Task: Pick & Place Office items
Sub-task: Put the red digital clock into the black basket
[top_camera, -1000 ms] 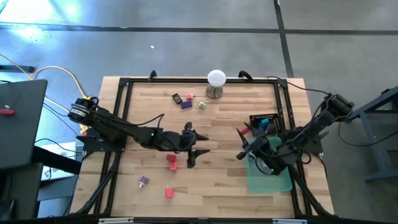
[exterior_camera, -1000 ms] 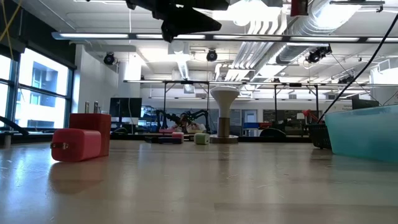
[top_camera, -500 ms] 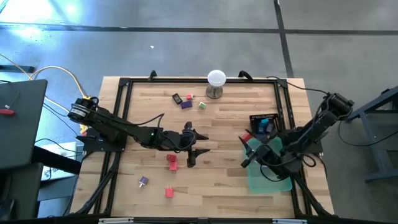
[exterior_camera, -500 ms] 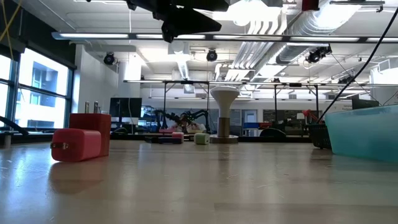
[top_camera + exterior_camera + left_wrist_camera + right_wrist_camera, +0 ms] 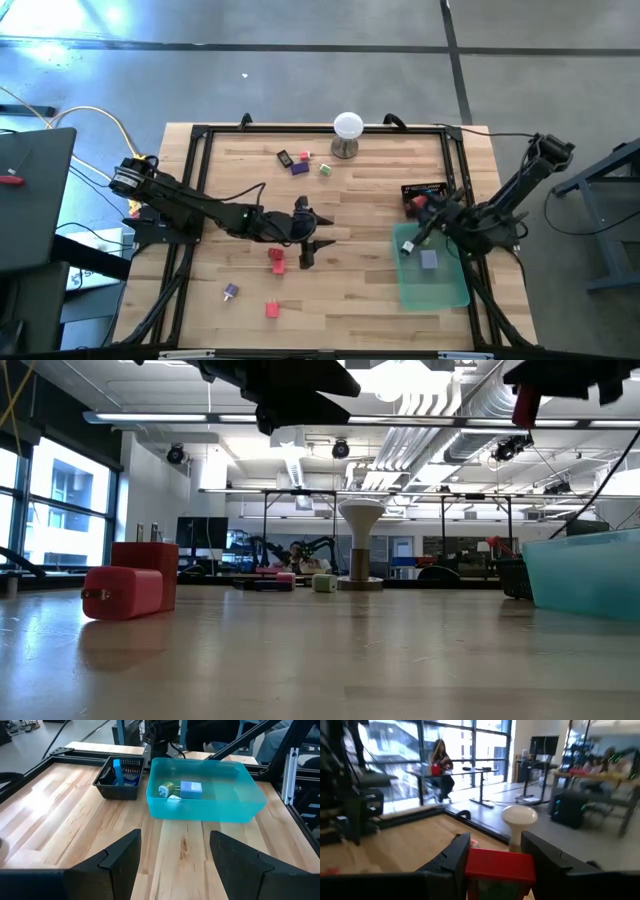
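So the work surface is a pale wooden table (image 5: pixel 360 200) boxed in by a black frame rail (image 5: pixel 195 200), set on a grey concrete floor. From table height, a big open workshop is seen behind it, with ceiling ducts, strip lights and windows off to one side; in the right wrist view a seated person (image 5: pixel 441 767) is caught at a desk far back.

Plenty of bare wood is left in the middle and along the near edge, so the centre isn't crowded at all. The far edge is busier: a white ball on a metal stand (image 5: pixel 347 134) is parked there, with a purple piece (image 5: pixel 299 167), a pink piece (image 5: pixel 306 155), a pale green piece (image 5: pixel 326 169) and a small dark piece (image 5: pixel 284 158) scattered just beside it.

The left gripper (image 5: pixel 312 243) is held over mid-table with its fingers spread and nothing between them. A red block (image 5: pixel 276 260) is sat just beside it; another red piece (image 5: pixel 271 309) and a lavender one (image 5: pixel 231 292) are found nearer the front.

On the right side, a translucent teal tray (image 5: pixel 455 290) is placed next to a black basket (image 5: pixel 424 190), and a few pieces are already lying inside the tray. The right gripper (image 5: pixel 428 205) is raised near the tray's far end, clamped on a red item (image 5: pixel 500 861).
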